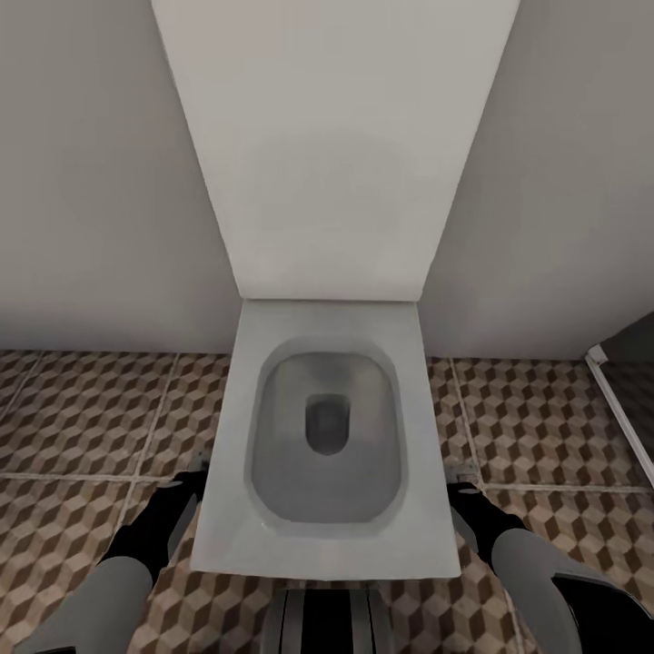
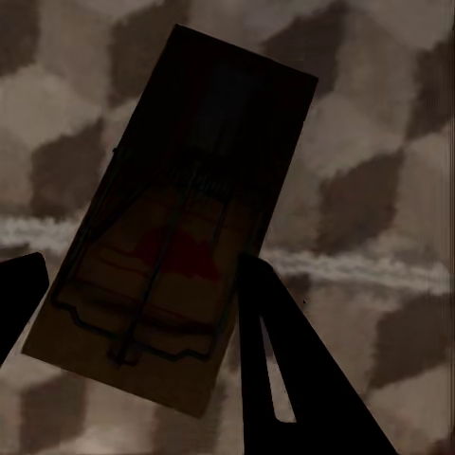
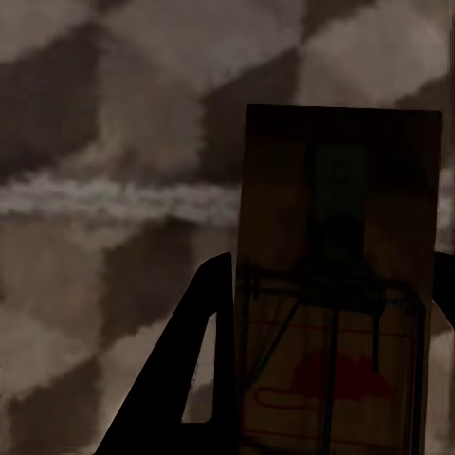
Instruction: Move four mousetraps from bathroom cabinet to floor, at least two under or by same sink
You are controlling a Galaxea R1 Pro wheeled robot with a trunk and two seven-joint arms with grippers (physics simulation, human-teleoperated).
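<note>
My left gripper (image 2: 142, 322) is shut on a mousetrap (image 2: 190, 218), a flat dark-brown slab with a wire bar and a red mark, held tilted above the cube-patterned bathroom floor (image 2: 379, 142). A second mousetrap (image 3: 336, 284) sits upright between the fingers of my right gripper (image 3: 327, 341), which is shut on it over the same tiled floor (image 3: 95, 142). In the head view the left gripper (image 1: 193, 481) hangs low by one side of the toilet and the right gripper (image 1: 463, 486) by the other, both just above the floor (image 1: 91, 409). The cabinet and the sink are out of view.
A white square toilet (image 1: 327, 427) with its lid up stands straight ahead against the pale wall (image 1: 91, 182). A white frame rail with a dark panel (image 1: 622, 400) runs along the far right. Open tiles lie on both sides of the toilet.
</note>
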